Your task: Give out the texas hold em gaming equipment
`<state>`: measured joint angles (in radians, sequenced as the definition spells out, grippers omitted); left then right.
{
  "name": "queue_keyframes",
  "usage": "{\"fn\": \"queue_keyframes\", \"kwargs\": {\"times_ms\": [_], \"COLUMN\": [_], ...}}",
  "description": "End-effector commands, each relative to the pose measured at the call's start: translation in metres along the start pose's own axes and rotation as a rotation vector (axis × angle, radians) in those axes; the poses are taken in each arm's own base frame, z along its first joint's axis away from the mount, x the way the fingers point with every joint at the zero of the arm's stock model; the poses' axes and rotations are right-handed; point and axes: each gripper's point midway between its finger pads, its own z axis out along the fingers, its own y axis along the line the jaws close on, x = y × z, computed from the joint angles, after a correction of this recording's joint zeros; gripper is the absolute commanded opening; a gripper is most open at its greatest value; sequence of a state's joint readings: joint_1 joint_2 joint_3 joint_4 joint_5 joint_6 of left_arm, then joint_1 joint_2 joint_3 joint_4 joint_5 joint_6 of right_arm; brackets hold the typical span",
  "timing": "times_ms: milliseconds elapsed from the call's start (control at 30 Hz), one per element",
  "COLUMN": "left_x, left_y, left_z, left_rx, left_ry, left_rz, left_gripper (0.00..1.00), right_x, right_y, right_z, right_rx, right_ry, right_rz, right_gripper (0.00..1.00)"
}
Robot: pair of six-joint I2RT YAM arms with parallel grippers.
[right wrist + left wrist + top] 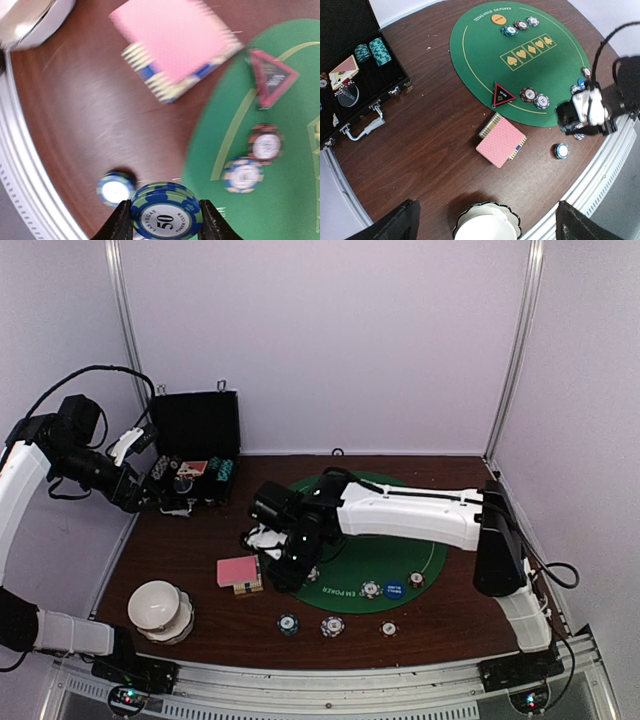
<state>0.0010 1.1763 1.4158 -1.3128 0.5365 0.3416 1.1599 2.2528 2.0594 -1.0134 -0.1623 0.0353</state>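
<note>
1. The right tool [165, 220] pinches a short stack of green-and-blue chips [165, 207] by its rim. The stack hangs over the edge of the green mat [290, 200], just beside a blue-white chip [116, 189] lying on the desk [75, 125].
2. The left tool [487, 207] is spread wide and holds nothing, above the desk near the white bowl [485, 227].
3. The step looks like setting this stack at a seat. Next it calls for a level descent and a gentle release, so the stack stays square.
4. The pink-backed cards [501, 142] lie on the desk by the triangle marker [503, 94], seemingly undealt.
5. The top held chip reads "50" and, seemingly, "LAS VEGAS"; the mat reads "TEXAS HOLD EM POKER".
</note>
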Motion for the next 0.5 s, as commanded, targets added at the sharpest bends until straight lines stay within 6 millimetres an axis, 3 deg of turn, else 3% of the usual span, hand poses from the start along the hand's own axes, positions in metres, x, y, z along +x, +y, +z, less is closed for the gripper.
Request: {"fn": "queue_keyframes", "kwargs": {"times_ms": [0, 233, 467], "left_x": [-0.004, -0.005, -0.006], "left_y": [-0.003, -0.004, -0.004], "left_z": [-0.008, -0.008, -0.008], "left_rx": [-0.002, 0.002, 0.007], "left_ry": [-0.023, -0.026, -0.028], "left_rz": [0.008, 0.010, 0.008], "left_gripper": [0.98, 0.98, 0.98], "right_x": [-0.016, -0.009, -0.014], "right_y": [-0.078, -0.143, -0.168], "right_z": [-0.036, -0.016, 0.012], "right_rx": [0.143, 0.208, 0.236], "right_ry": [-0.064, -0.053, -0.052], "right_rz": [0.155, 0.280, 0.321], "right_gripper": [0.21, 0.21, 0.21]}}
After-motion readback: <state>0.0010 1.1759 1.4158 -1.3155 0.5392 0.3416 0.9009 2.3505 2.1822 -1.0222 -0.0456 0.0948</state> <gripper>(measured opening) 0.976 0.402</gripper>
